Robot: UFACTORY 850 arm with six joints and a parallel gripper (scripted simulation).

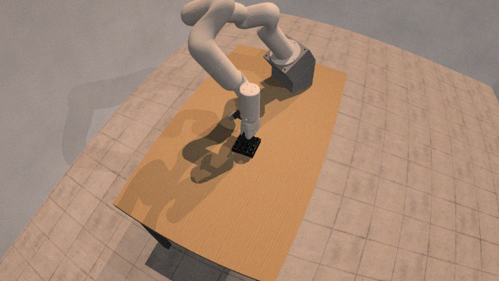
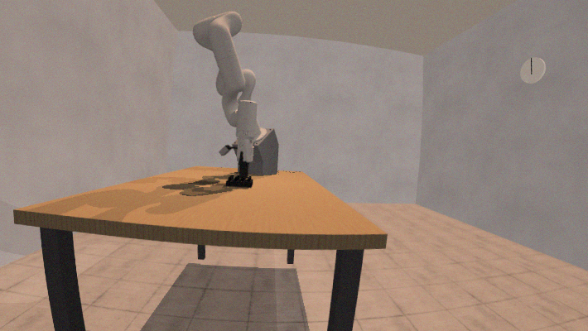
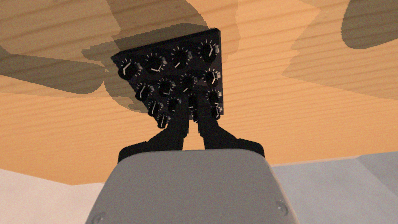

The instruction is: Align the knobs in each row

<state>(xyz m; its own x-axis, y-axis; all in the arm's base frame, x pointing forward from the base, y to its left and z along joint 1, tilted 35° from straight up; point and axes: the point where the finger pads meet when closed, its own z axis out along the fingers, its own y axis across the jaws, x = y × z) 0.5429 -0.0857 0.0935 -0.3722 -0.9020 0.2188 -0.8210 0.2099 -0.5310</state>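
The black knob box (image 1: 245, 145) stands on the wooden table, a little toward the arm's base; it also shows in the exterior view (image 2: 239, 181). In the wrist view the knob box (image 3: 175, 80) shows several black knobs with white lines. My gripper (image 3: 193, 102) reaches straight down onto the near part of the box. Its two dark fingers stand close together around one knob (image 3: 192, 102), in the third column from the left in this view. The fingers hide that knob's line. I cannot read the printed names.
The arm's grey base block (image 1: 294, 68) stands at the far end of the table. The table edges lie well away from the box on all sides. The arm's shadows fall over the table left of the box.
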